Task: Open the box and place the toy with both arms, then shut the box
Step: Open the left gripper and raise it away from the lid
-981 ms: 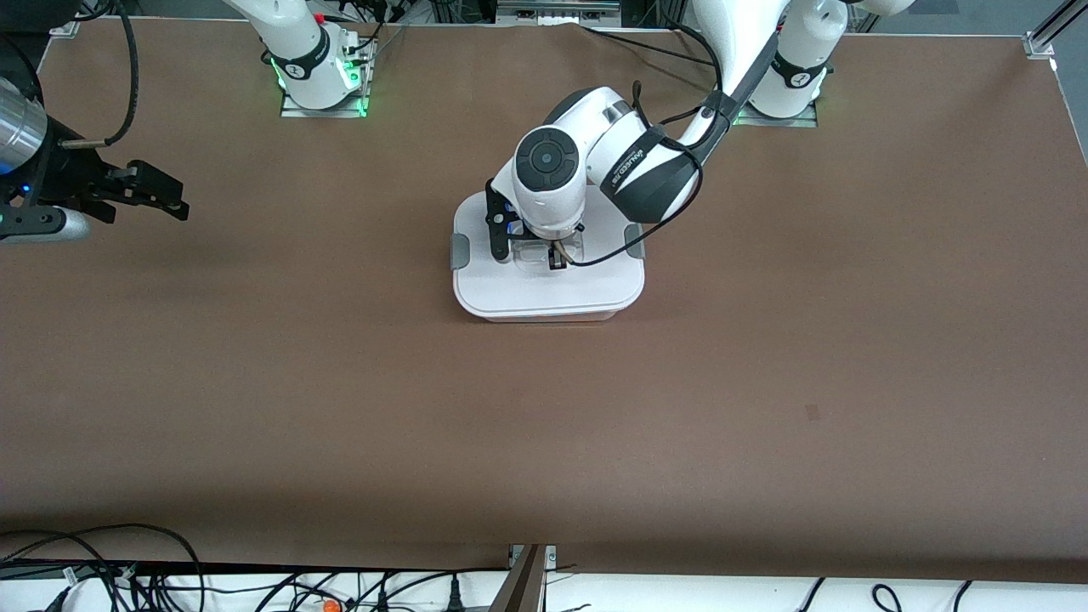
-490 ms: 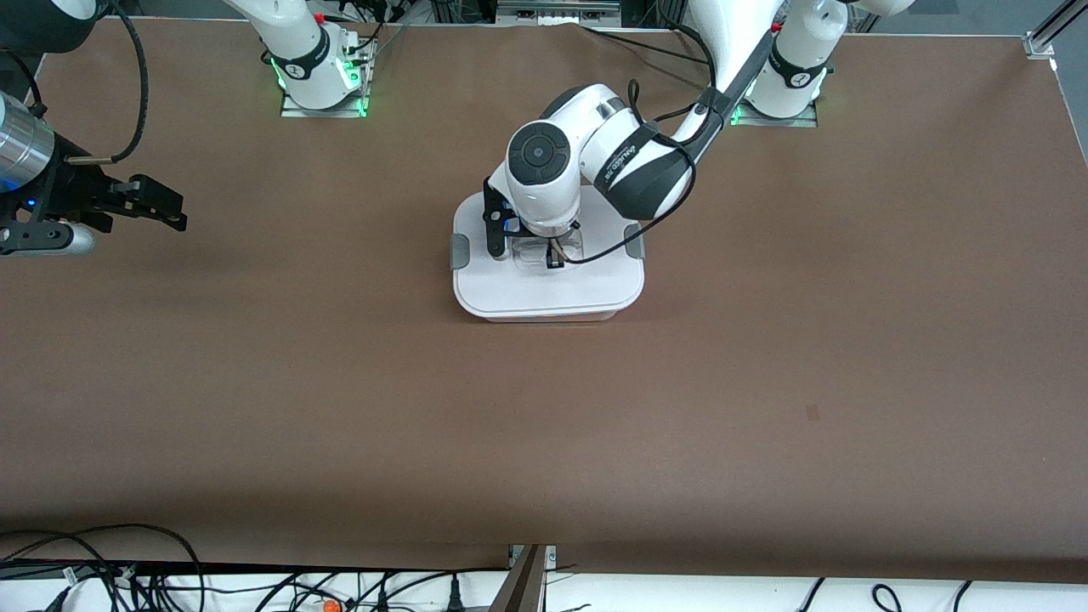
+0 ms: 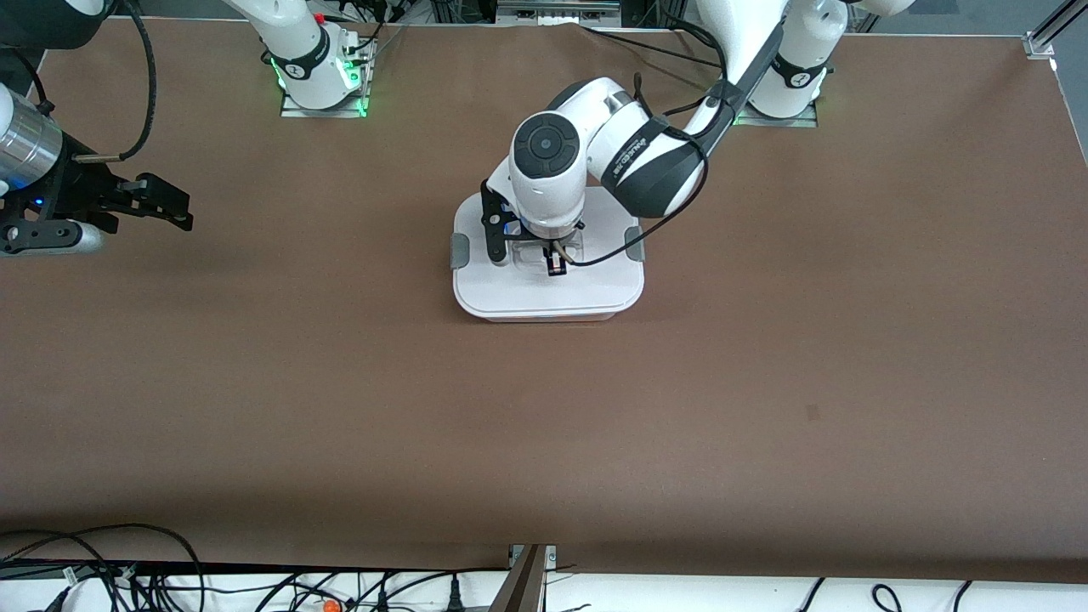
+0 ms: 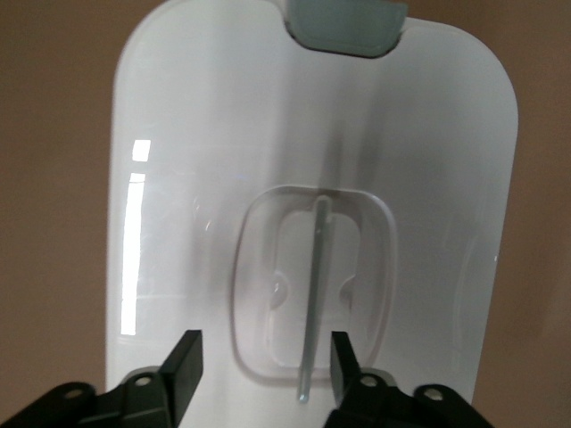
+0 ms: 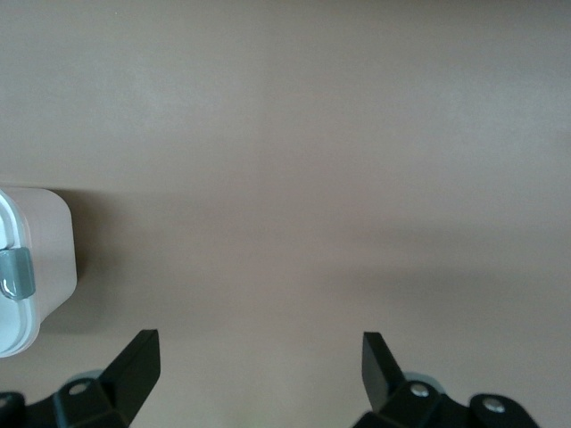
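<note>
The white lid of the box is seen from directly above, with brown tabletop showing along both sides. A clear handle is set in a recessed centre panel. One grey clip is seen at the lid's edge. The left claw is held over the handle (fingers parted, nothing gripped).

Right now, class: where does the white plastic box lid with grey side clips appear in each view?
Front view: white lid at table centre, under the left gripper.
Left wrist view: lid fills the picture.
Right wrist view: only a corner at the edge.
Shared landmark: grey clip.
</note>
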`<act>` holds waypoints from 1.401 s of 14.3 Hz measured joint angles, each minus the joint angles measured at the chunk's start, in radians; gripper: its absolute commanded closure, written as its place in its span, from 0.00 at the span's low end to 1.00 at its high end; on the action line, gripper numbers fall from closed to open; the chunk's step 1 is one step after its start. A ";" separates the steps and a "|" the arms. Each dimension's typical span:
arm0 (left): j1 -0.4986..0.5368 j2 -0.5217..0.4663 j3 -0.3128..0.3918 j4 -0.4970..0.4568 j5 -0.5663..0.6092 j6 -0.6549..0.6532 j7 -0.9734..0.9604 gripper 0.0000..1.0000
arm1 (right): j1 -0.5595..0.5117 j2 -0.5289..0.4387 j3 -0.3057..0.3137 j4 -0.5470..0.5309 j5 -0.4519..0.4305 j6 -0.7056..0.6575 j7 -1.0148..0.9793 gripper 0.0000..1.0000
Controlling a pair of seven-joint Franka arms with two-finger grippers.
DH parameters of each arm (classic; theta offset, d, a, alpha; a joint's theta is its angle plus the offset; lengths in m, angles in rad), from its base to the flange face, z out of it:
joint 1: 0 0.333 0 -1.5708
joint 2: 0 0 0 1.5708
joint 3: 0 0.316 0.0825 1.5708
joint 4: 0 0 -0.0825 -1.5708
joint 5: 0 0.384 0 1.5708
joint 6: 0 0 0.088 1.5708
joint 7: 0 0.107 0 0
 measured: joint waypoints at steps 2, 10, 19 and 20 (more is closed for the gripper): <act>0.053 -0.007 0.006 0.033 0.000 -0.025 -0.008 0.00 | 0.000 0.000 0.000 0.000 0.000 0.003 0.000 0.00; 0.379 -0.065 0.010 0.060 0.000 -0.070 -0.002 0.00 | -0.005 0.000 -0.005 0.000 0.006 0.004 0.000 0.00; 0.534 -0.188 0.152 0.113 0.000 -0.063 -0.007 0.00 | -0.006 0.001 -0.006 0.001 0.006 0.005 0.000 0.00; 0.542 -0.215 0.168 0.101 0.000 -0.063 -0.027 0.00 | -0.006 0.001 -0.006 0.001 0.006 0.005 0.000 0.00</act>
